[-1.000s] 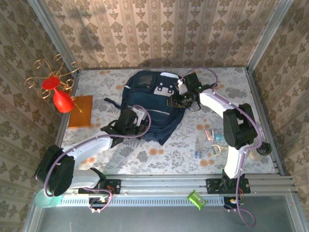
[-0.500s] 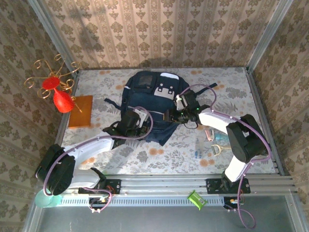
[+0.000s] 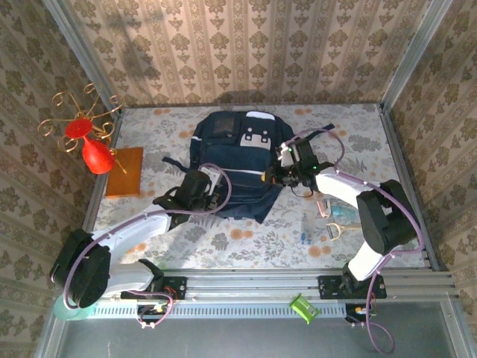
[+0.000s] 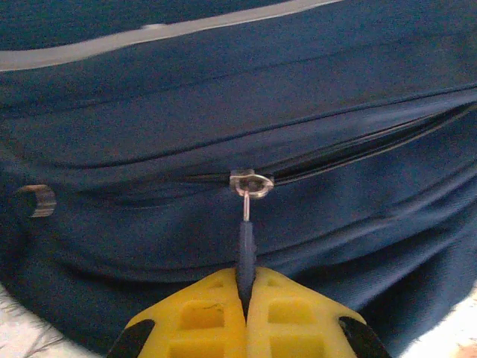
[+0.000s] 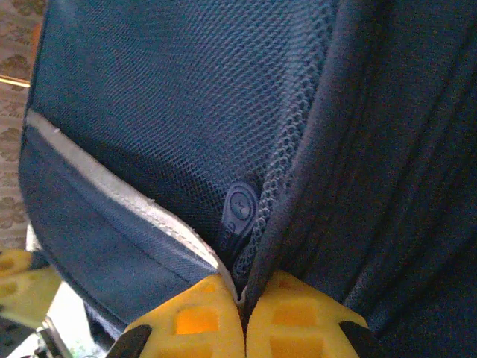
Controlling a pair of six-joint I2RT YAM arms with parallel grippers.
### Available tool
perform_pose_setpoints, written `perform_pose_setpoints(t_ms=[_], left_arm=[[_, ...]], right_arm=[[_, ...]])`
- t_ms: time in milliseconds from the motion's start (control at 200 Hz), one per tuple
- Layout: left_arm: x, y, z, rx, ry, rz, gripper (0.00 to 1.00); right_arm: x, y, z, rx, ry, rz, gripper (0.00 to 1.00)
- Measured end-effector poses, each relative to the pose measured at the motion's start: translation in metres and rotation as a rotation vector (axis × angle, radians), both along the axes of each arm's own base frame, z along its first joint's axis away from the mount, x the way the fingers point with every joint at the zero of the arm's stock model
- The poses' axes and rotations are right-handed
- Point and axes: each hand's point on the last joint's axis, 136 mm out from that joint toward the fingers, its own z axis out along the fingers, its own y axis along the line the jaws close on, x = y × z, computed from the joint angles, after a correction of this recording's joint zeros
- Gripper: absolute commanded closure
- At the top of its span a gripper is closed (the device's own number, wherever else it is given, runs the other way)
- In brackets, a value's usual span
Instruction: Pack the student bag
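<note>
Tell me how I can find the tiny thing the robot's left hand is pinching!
Find the big navy student bag in the middle of the flowery table. On its near side runs a zip, where the yellow left hand pinches the zipper pull. It's a slim dark blue tab hanging from a shiny silver slider, unlike the plain fabric around.

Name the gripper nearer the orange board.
Left. Left gripper: at the near-left edge of the student bag, right of the orange board. Right gripper: at the bag's right edge, farther off.
</note>
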Motion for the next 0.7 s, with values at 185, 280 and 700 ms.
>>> perform_pose_setpoints(t_ms=[185,280,700], left_arm=[[0.016,0.026,-0.001,0.027,-0.007,0.072,1.00],[0.016,0.025,-0.001,0.021,-0.007,0.058,1.00],[-0.030,-0.040,0.004,-0.093,0.049,-0.137,1.00]], right_arm=[[0.013,-0.014,0.007,-0.072,0.010,0.064,1.00],[0.021,-0.013,0.009,-0.120,0.019,0.114,1.00],[0.040,-0.053,0.007,-0.276,0.029,0.018,0.47]])
